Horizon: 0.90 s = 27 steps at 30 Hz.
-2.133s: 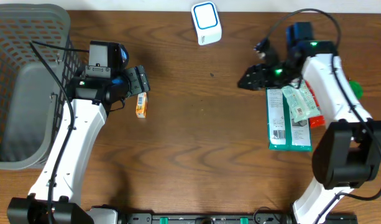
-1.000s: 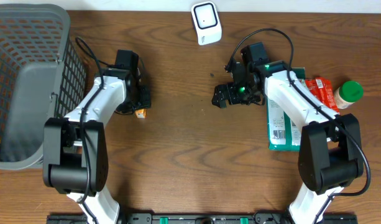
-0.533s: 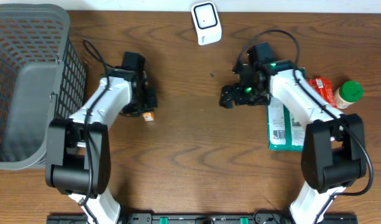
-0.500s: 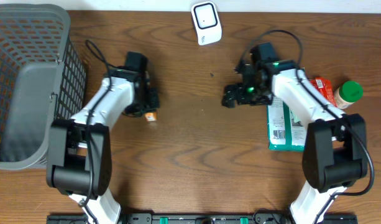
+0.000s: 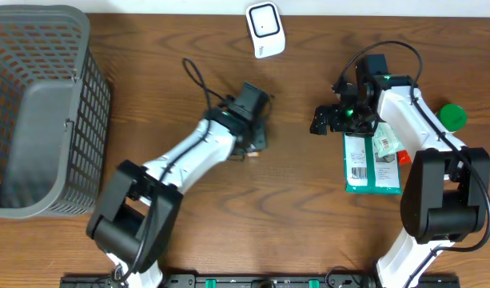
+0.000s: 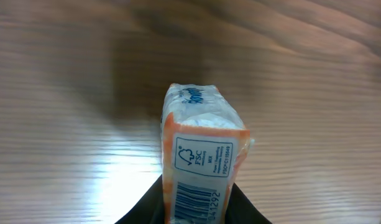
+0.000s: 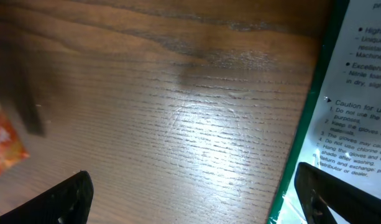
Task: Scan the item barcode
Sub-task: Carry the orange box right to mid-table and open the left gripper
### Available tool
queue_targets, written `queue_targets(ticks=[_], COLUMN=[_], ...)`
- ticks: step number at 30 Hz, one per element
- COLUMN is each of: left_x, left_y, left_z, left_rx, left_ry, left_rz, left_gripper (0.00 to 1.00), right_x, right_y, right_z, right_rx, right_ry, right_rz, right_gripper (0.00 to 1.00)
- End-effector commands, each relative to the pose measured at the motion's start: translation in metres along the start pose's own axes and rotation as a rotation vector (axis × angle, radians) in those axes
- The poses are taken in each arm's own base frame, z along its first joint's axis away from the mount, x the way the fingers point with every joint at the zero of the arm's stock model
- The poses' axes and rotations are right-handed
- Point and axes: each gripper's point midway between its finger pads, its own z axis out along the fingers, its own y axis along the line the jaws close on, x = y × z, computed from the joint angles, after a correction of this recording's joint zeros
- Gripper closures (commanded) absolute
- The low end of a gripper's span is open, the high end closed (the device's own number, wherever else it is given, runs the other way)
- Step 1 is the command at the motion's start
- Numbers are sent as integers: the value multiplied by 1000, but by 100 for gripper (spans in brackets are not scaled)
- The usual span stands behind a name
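A small orange and white packet [image 6: 202, 152] stands end-up between my left gripper's [image 6: 196, 208] dark fingers, its barcode face turned to the wrist camera. From overhead, the left gripper [image 5: 252, 138] is near the table's middle, shut on the packet [image 5: 249, 154], which shows only as a sliver under it. The white scanner [image 5: 265, 30] with a black ring stands at the back edge, up and right of that gripper. My right gripper [image 5: 323, 122] is open over bare wood just left of a green and white package [image 5: 371, 164]; nothing lies between its fingers [image 7: 66, 196].
A grey mesh basket [image 5: 37, 104] fills the left side. A red packet [image 5: 405, 158] and a green-lidded bottle [image 5: 452, 117] lie by the package at the right. The package's green edge [image 7: 308, 106] runs along the right of the right wrist view.
My left gripper closed on the packet near the basket and carried it right to the table's middle. The right arm pulled back right, toward the green package.
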Motion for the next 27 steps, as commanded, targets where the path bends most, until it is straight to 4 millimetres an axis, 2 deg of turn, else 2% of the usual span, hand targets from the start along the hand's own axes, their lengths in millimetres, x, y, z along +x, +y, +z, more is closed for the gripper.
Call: queue_targets(ticks=[1, 7, 13, 22, 23, 25, 27], left_x=[-2, 14, 11, 17, 18, 18, 16], left_y=[-12, -23, -28, -22, -21, -21, -24], left_z=[-2, 6, 7, 22, 24, 24, 23], left_rx=[-80, -123, -107, -135, -138, -139, -131], left_ry=[-117, -142, -156, -128, -126, -125, -132], left_rz=[18, 89, 89, 94, 94, 95, 119], left_gripper=[76, 76, 75, 75, 70, 53, 43], right_x=[1, 1, 1, 1, 1, 1, 1], right_y=[3, 7, 11, 11, 11, 11, 11], right_z=[-2, 0, 1, 1, 1, 1, 1], right_rx=[-3, -4, -5, -5, -5, -5, -5], right_ry=[-3, 0, 0, 0, 0, 0, 0], right_rz=[-24, -36, -46, -46, -46, -46, -46], right_gripper=[1, 1, 1, 1, 1, 1, 1])
